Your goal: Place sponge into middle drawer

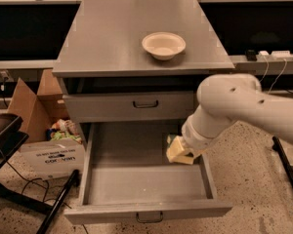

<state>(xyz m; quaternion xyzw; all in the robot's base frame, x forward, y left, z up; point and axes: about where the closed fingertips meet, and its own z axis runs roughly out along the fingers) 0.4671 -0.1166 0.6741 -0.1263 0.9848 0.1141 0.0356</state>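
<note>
Sponge point(176, 150) sits clamped in your gripper point(184, 153), tilted, low inside the open middle drawer point(136, 182), near its right wall.

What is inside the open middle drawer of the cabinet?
Inside the middle drawer, near its right wall, is the yellow sponge at the pincer, which reaches in from the right. The arm covers the sponge's right part and the drawer's right rear corner.

one shut drawer point(132, 106), one open drawer point(136, 186), one end effector point(190, 144) over it, one sponge point(177, 153), one bowl point(163, 45).
</note>
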